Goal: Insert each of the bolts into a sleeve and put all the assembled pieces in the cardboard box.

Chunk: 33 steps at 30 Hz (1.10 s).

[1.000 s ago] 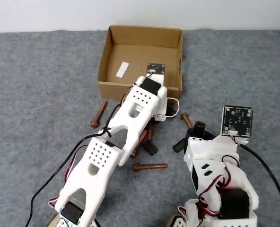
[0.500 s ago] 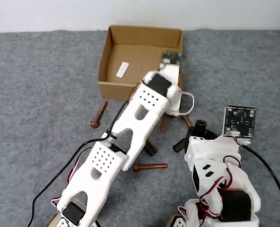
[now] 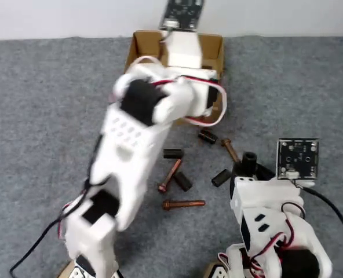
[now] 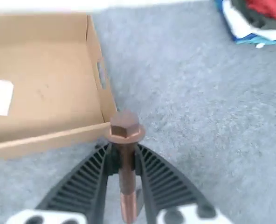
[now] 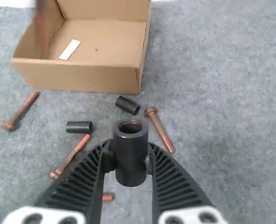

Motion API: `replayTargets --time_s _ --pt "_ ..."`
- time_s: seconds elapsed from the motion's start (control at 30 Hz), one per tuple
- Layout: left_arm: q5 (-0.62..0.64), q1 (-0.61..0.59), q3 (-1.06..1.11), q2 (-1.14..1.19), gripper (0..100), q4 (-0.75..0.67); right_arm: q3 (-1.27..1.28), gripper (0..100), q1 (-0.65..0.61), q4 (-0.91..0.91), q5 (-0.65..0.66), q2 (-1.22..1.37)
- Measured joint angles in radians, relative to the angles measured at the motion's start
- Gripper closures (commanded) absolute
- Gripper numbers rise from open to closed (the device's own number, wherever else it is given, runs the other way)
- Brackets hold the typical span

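Left gripper (image 4: 124, 151) clamped on bolt (image 4: 127, 186), head protruding past fingertips, by cardboard box (image 4: 44, 140) near-right corner. Right gripper (image 5: 128, 158) gripped sleeve (image 5: 129, 140), nearer than loose bolts (image 5: 159, 129).

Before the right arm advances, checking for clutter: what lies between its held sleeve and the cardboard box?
Right wrist view: a loose sleeve lies there, a bolt just beside it.
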Motion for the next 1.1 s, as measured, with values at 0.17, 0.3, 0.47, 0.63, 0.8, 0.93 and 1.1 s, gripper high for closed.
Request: replayTargets --time_s 0.17,0.3,0.47,0.63,0.8,0.93,1.1 --pt "-0.127 0.0 0.293 -0.341 100 0.002 -0.005 98.9 -0.026 0.011 0.0 -0.048" --pt "-0.21 0.0 0.555 -0.624 100 0.002 -0.006 99.1 -0.124 0.017 0.0 -0.098" --pt "-0.238 -0.023 0.878 -0.942 100 -0.032 0.069 99.1 -0.163 0.015 0.0 -0.158" --pt "-0.239 -0.066 1.209 -1.223 100 -0.181 0.198 99.1 -0.227 -0.061 0.0 -0.255" --pt "-0.242 -0.069 1.545 -1.505 100 -0.376 0.315 99.0 -0.419 -0.107 0.0 -0.35" --pt "-0.242 -0.077 1.786 -1.726 100 -0.546 0.354 99.0 -0.482 -0.153 0.0 -0.37" --pt "-0.242 -0.074 2.015 -1.976 100 -0.698 0.354 99.0 -0.565 -0.204 0.009 -0.356"
